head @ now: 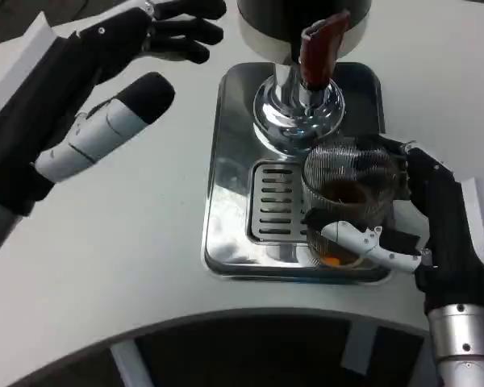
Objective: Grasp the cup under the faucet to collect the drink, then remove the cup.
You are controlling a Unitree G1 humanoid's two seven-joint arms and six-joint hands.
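Note:
A clear ribbed cup (347,193) with dark drink in its bottom is held above the steel drip tray (234,201), just in front of the chrome faucet (298,109) with its red lever (319,48). My right hand (419,234) grips the cup from the right, fingers behind it and the thumb across its front. Up at the left my left hand (105,89) hovers above the table, fingers spread and holding nothing, away from the lever.
The dispenser's dark body (298,16) rises at the top centre behind the faucet. A slotted grate (274,201) lies in the tray left of the cup. The white table's curved front edge (226,322) runs along the bottom.

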